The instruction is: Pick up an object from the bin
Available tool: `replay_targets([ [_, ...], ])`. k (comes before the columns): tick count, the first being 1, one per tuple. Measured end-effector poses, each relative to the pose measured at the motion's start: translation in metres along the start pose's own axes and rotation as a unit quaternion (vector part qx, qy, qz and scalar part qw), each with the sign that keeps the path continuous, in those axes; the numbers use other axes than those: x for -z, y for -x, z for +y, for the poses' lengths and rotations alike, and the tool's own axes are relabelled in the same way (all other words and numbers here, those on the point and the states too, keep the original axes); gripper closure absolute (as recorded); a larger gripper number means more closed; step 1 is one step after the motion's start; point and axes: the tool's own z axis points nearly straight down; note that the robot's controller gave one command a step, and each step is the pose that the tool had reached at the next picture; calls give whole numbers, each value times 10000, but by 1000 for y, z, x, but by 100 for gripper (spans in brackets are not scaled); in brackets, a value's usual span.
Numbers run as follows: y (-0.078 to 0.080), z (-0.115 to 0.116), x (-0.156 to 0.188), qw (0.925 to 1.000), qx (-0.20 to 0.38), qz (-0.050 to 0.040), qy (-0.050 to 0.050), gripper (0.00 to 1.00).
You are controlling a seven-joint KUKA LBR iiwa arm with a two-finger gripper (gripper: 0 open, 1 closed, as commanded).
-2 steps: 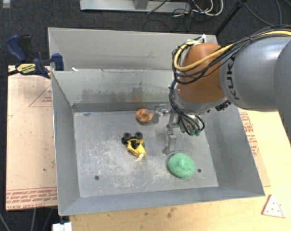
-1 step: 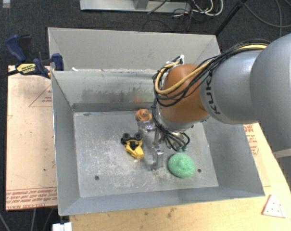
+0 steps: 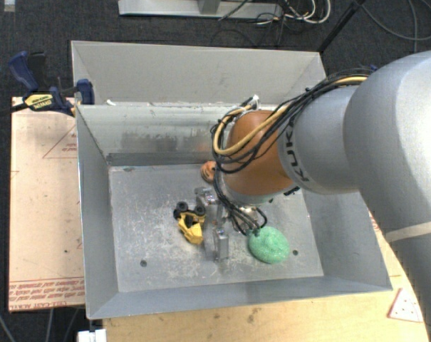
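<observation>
Low in the scuffed grey bin (image 3: 130, 276), the gripper (image 3: 219, 246) has a yellow-black object (image 3: 190, 224) at ten o'clock, a green foam lump (image 3: 270, 246) at three; jaws' state unclear.

Thick silver-grey arm (image 3: 357, 134), black KUKA lettering (image 3: 291, 162) partly showing. Above the pincer (image 3: 220, 251): rounded orange cover (image 3: 247, 152), yellow and black cables (image 3: 233, 128) looped over it. Pincer bare grey metal, thin black wires (image 3: 245, 219) just beside it.
</observation>
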Motion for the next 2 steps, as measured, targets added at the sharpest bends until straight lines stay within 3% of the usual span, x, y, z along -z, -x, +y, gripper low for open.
replay_targets([
  [1, 80, -1, 17, 9976, 689, 15, 3, 100],
  [2, 80, -1, 17, 9976, 685, 16, 3, 100],
])
